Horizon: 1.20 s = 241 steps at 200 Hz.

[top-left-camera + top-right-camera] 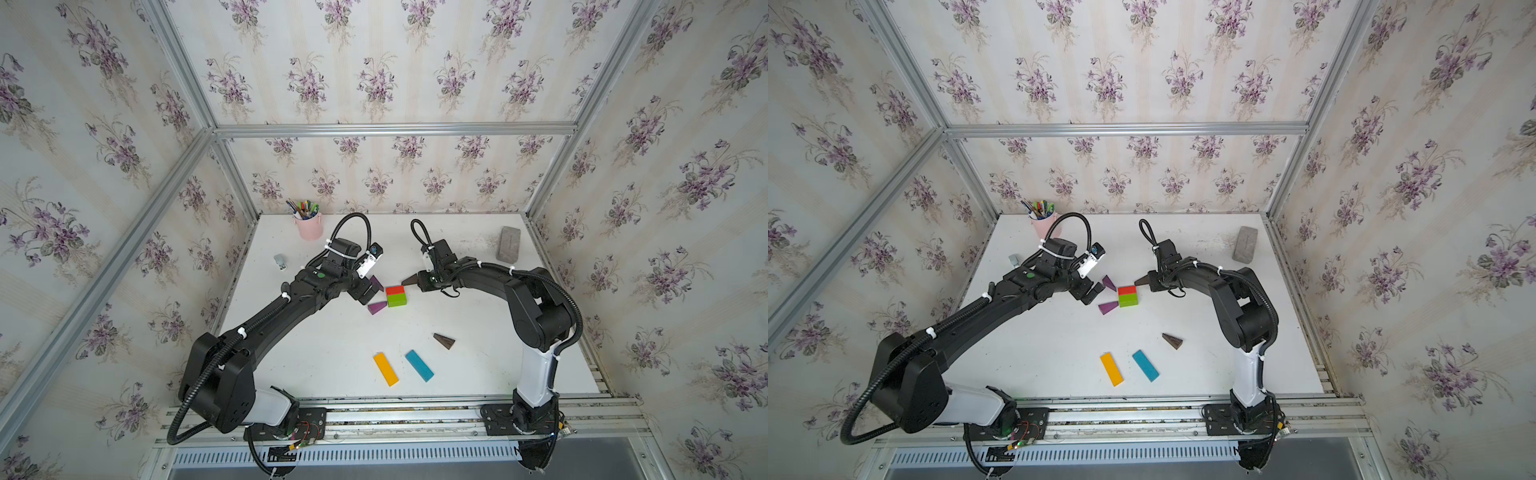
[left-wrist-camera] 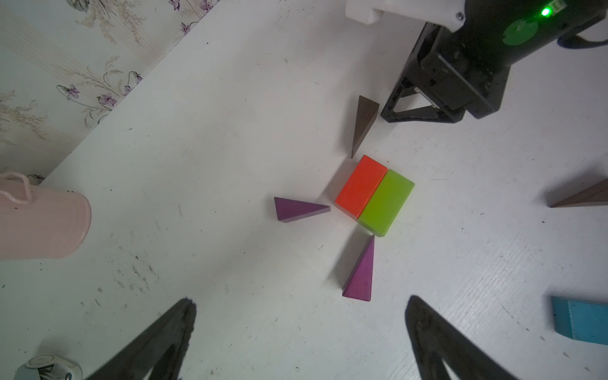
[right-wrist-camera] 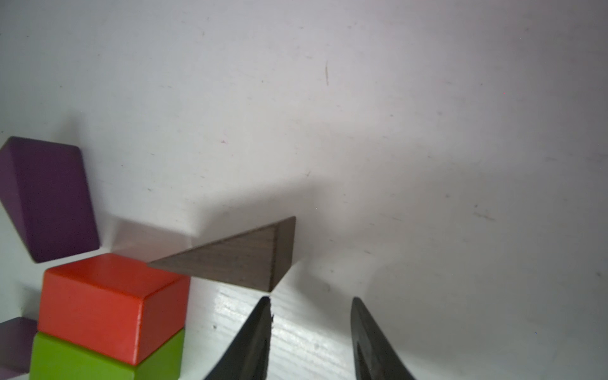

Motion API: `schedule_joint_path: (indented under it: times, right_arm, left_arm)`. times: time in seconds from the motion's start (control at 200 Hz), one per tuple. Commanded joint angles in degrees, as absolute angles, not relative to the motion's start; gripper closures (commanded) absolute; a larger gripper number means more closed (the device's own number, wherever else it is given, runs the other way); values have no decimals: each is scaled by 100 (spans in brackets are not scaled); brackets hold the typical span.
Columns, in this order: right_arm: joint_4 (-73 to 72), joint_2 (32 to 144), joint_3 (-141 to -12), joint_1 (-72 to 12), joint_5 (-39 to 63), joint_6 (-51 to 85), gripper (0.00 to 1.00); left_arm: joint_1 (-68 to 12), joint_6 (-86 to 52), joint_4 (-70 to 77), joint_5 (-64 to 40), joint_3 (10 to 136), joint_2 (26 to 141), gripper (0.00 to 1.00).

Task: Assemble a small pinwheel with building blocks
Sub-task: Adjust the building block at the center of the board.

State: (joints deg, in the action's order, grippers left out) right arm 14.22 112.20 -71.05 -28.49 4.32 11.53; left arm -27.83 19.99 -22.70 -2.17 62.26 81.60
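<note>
The red brick (image 1: 395, 290) and the green brick (image 1: 397, 300) lie side by side at mid-table. Two purple wedges (image 2: 299, 209) (image 2: 360, 273) point at them, and my left gripper (image 2: 301, 304) stands wide open just behind the nearer one, holding nothing. A dark-brown wedge (image 3: 237, 260) lies with its tip at the red brick's (image 3: 108, 306) corner. My right gripper (image 3: 311, 299) is open just behind that wedge, with one fingertip close to its broad end and nothing between the jaws. Nearer the front lie a second brown wedge (image 1: 444, 340), the yellow bar (image 1: 385, 369) and the blue bar (image 1: 419, 365).
A pink pen cup (image 1: 309, 226) stands at the back left and a grey rough brick (image 1: 508, 244) at the back right. A small grey object (image 1: 280, 262) lies near the left wall. Wallpapered walls enclose the table (image 1: 324, 353) on three sides.
</note>
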Motion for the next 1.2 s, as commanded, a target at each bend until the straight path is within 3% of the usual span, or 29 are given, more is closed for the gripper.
schedule_joint_path:
  times: [0.0,0.824,0.984,1.199]
  right_arm:
    - [1487,11293,-7196,-2848,304,1250,58]
    - [1696,11472,-7474,-2848,130,1099,56]
    - [1694,10496,-6853,-2850,-235,978,56]
    - [2141,8720,-6001,-2852,-547,241,46]
  left_arm:
    - [-2789,2004,-2144,-290,6236,7973,0]
    - [-2792,2039,-2139,-282,6247,7986,0]
    - [-2794,2048,-2144,-259,6215,7823,0]
    - [-2842,2065,-2120,-773,5968,7374,0]
